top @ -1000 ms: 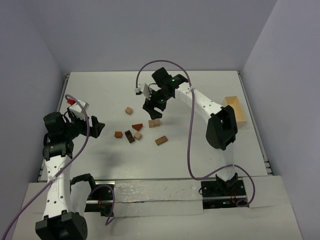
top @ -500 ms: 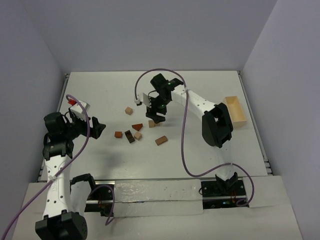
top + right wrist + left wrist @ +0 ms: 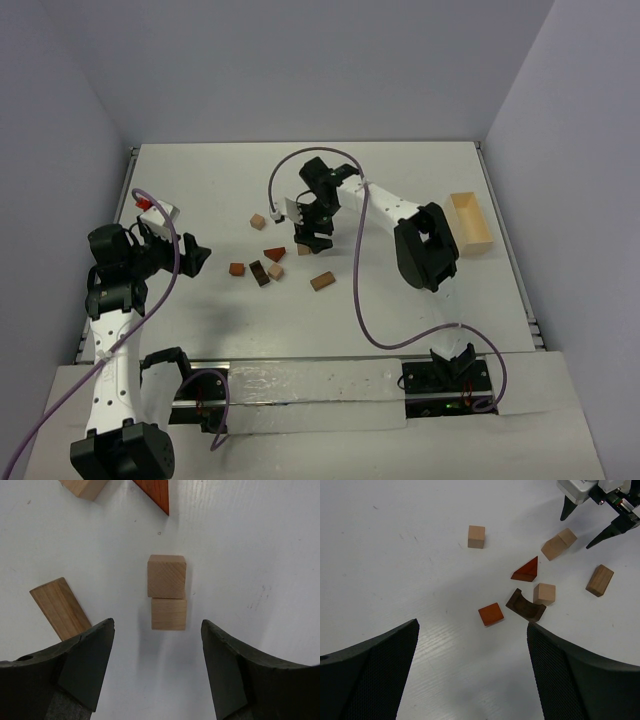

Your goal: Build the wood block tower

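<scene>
Right gripper [image 3: 311, 238]: fingers spread wide, flanking a tan cube pair [image 3: 168, 587]. The two cubes lie end to end, touching, with a gap to each finger. Bar [image 3: 60, 607] lies tilted just beside the left finger.

Left gripper [image 3: 192, 257]: spread, holding nothing, well apart from the blocks.

Red wedge [image 3: 526, 570], dark arch [image 3: 525, 607], reddish cube [image 3: 491, 614] and lone tan cube [image 3: 476, 536] lie loose on the table [image 3: 420, 320], in a single layer.

Tan cube [image 3: 166, 576]; reddish-brown triangle [image 3: 526, 570]; dark brown arch [image 3: 525, 606]; white table [image 3: 420, 300].
</scene>
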Controlling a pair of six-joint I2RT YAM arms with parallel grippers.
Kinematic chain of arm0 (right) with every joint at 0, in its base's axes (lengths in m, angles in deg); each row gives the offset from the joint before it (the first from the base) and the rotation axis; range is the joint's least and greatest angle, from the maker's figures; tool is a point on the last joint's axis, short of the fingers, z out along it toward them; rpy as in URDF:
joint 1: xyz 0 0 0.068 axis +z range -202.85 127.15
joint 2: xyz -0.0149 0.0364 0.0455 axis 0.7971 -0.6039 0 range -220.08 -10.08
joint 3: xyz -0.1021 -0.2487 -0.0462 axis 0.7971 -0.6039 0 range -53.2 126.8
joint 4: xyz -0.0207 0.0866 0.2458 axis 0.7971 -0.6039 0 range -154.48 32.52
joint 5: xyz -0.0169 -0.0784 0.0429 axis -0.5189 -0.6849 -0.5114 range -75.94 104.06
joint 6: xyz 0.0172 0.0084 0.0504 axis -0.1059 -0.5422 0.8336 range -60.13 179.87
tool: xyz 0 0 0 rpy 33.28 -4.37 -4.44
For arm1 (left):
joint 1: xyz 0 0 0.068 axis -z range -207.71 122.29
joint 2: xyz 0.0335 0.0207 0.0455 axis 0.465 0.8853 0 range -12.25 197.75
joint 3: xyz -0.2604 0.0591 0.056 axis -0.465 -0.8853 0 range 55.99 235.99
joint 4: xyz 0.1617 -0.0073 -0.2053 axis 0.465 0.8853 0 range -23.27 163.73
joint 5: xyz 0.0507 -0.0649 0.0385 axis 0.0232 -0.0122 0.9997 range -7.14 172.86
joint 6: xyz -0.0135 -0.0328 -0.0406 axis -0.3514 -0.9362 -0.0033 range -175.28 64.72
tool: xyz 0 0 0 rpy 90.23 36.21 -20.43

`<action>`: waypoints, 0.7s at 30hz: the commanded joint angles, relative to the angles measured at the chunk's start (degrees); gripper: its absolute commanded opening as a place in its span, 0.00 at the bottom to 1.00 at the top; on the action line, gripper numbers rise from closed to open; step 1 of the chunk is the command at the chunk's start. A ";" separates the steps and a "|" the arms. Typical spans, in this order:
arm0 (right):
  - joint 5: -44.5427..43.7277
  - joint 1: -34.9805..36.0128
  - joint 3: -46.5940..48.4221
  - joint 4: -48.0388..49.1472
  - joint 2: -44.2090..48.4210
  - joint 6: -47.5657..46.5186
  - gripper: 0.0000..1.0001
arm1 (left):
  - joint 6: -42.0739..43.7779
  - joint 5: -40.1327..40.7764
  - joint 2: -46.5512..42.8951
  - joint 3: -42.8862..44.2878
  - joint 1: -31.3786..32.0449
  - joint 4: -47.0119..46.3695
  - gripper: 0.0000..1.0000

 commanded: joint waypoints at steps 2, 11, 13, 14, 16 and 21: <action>-1.70 0.82 1.35 1.28 -2.27 -0.61 0.77 | -0.19 0.35 -0.30 -0.07 -0.45 -1.63 0.94; -2.93 1.73 2.56 1.95 -4.44 1.08 0.72 | -0.10 0.76 -0.96 -0.49 -0.46 -2.07 0.94; -3.01 1.95 2.84 2.07 -4.64 1.39 0.71 | -0.19 0.87 -0.80 -0.55 -0.37 -1.99 0.94; -3.02 2.04 3.24 1.99 -4.96 1.48 0.71 | -0.19 0.88 -0.87 -0.55 -0.37 -2.06 0.94; -3.10 2.18 3.65 1.92 -5.33 1.73 0.71 | -0.19 0.79 -0.85 -0.55 -0.43 -2.07 0.94; -2.76 2.39 5.35 1.38 -6.64 2.61 0.67 | -0.28 0.88 -0.96 -0.55 -0.37 -2.07 0.94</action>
